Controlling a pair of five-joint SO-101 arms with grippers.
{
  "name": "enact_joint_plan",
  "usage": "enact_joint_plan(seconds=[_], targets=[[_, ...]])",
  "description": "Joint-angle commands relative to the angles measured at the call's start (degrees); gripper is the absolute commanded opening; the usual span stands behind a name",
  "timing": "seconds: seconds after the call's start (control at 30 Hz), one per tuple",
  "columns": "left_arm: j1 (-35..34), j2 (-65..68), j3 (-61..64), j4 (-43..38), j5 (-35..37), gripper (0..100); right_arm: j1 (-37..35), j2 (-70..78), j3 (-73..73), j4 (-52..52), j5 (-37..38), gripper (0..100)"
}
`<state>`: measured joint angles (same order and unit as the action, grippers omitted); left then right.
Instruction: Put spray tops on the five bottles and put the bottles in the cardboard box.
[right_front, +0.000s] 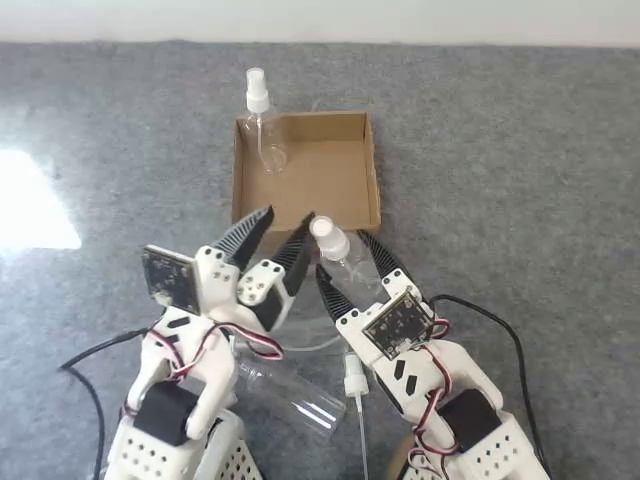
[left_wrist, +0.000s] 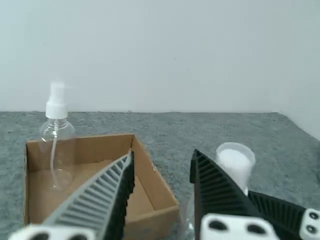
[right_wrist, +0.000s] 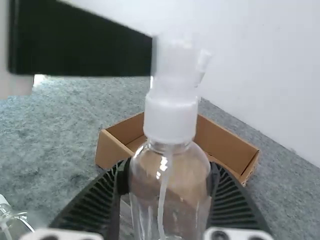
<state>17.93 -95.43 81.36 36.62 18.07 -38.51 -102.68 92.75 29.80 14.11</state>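
Overhead, the high view shows the open brown cardboard box at 12 o'clock from the two arms. A clear plastic bottle with a white spray top stands upright in the box's 11 o'clock corner. The left gripper hovers at the box's 6 o'clock wall, fingers spread and holding nothing. At its 3 o'clock, the right gripper clamps a second capped clear bottle. At 6 o'clock from the grippers, an uncapped clear bottle lies on its side on the grey carpeted table. A loose white spray top lies just beside it at 3 o'clock.

Left wrist view: the left gripper has its fingers apart. Beyond them is the box, with the standing bottle in a far corner.

Right wrist view: the right gripper fingers press both sides of the second bottle, held upright. The box lies beyond.
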Motion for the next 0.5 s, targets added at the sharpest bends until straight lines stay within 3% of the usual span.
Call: enact_joint_plan(seconds=[0.0, 0.47], targets=[[3.7, 0.3, -0.4, -1.7, -4.0, 17, 0.4, -1.5, -1.8, -1.0, -0.5, 11.2], [7.6, -0.2, -0.6, 0.4, -5.6, 17, 0.4, -1.4, -1.6, -0.9, -0.3, 11.2]])
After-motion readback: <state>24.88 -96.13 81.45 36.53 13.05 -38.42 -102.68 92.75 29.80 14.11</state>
